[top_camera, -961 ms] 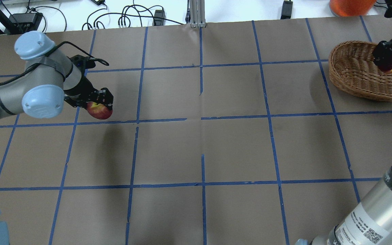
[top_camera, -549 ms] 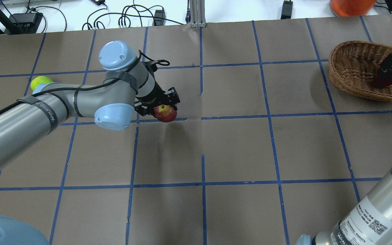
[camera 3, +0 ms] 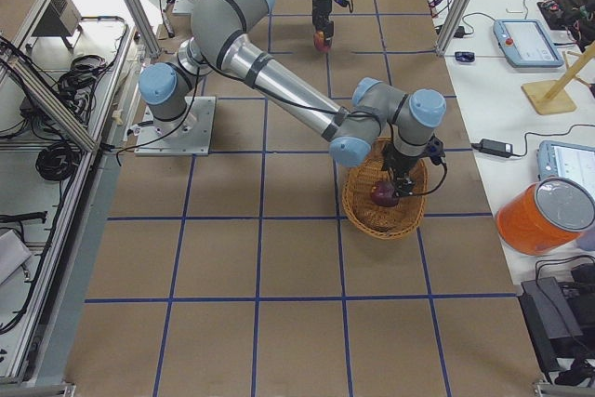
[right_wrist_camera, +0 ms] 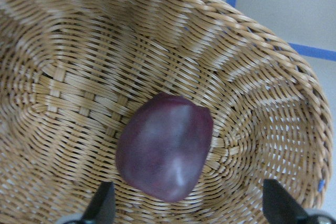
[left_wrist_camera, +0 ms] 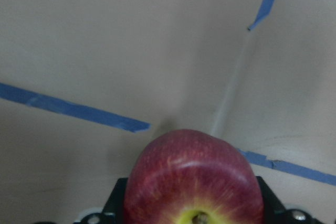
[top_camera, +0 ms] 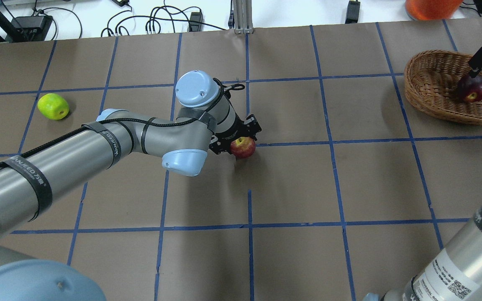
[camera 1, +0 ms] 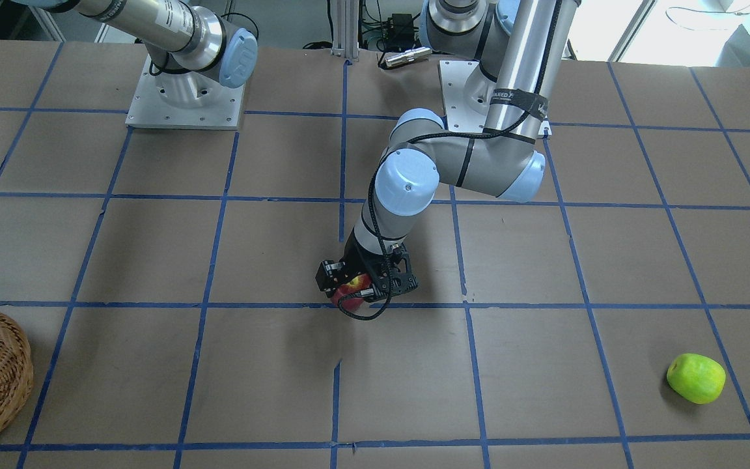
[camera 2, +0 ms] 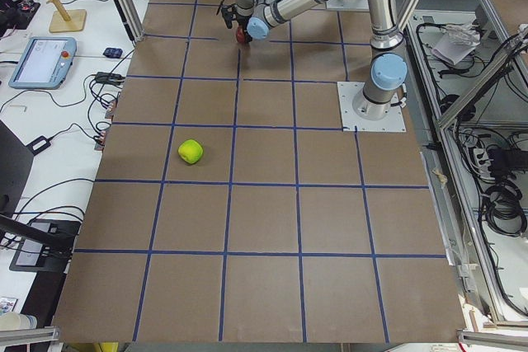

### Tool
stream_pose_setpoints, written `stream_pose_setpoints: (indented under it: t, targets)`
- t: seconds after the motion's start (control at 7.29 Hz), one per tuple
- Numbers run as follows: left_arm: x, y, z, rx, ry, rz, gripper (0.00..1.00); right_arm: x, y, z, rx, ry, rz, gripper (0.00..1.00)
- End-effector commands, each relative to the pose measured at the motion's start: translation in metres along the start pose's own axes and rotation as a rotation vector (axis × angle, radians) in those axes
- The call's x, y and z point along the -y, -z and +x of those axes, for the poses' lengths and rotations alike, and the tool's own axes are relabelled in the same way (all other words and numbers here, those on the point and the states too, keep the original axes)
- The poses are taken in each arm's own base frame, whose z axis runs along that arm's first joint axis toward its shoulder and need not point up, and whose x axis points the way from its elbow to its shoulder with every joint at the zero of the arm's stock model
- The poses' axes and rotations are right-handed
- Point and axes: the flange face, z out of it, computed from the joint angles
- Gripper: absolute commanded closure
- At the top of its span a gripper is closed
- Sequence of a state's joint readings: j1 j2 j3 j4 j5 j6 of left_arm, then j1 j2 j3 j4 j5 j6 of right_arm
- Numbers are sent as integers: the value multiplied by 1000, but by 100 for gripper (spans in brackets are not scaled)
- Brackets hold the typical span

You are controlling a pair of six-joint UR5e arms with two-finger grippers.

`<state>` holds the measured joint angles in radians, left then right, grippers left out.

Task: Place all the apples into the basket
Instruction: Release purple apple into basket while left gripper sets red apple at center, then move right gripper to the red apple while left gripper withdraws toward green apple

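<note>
My left gripper [top_camera: 241, 146] is opening around the red apple [top_camera: 244, 147] and letting it go just above the table's middle; the apple fills the left wrist view [left_wrist_camera: 194, 182]. The dark maroon apple [top_camera: 472, 88] lies inside the wicker basket [top_camera: 431, 90] at the far right. My right gripper [right_wrist_camera: 191, 211] is open just above it, with its fingers [right_wrist_camera: 105, 205] apart on either side of the apple [right_wrist_camera: 165, 153]. The yellow-green apple [top_camera: 53, 106] lies alone on the table at the far left, and also shows in the front view [camera 1: 696, 378].
An orange container [top_camera: 431, 8] stands beyond the basket at the table's back edge. Cables and power bricks [top_camera: 157, 21] and an aluminium post [top_camera: 242, 16] line the back edge. Both arm bases [camera 1: 186, 98] sit on the robot's side.
My left arm has carried the red apple rightward from the left side to the table's middle, uncovering the green apple. My right gripper has let the maroon apple go into the basket and lifted.
</note>
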<state>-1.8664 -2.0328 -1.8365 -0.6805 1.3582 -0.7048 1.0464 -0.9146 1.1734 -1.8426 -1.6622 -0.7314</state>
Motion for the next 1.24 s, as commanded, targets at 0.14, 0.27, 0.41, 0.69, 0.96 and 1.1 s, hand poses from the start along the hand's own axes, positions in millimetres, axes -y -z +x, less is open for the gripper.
stream_pose_setpoints:
  t: [0.14, 0.27, 0.41, 0.69, 0.96, 1.1]
  targets:
    - [48, 62, 0, -54, 42, 90, 0, 34, 30, -98, 37, 71, -11, 0]
    - [79, 96, -19, -31, 45, 88, 0, 44, 55, -154, 100, 89, 2, 0]
    - [114, 126, -51, 21, -71, 52, 0, 53, 71, -233, 135, 127, -38, 0]
    - [200, 199, -135, 75, -189, -32, 0, 77, 59, -375, 141, 18, -76, 0]
    - [257, 213, -251, 230, -456, -111, 0, 73, 47, -514, 134, -161, -56, 0]
    - [278, 209, -296, 246, -568, -114, 0, 59, 43, -584, 128, -184, -37, 0]
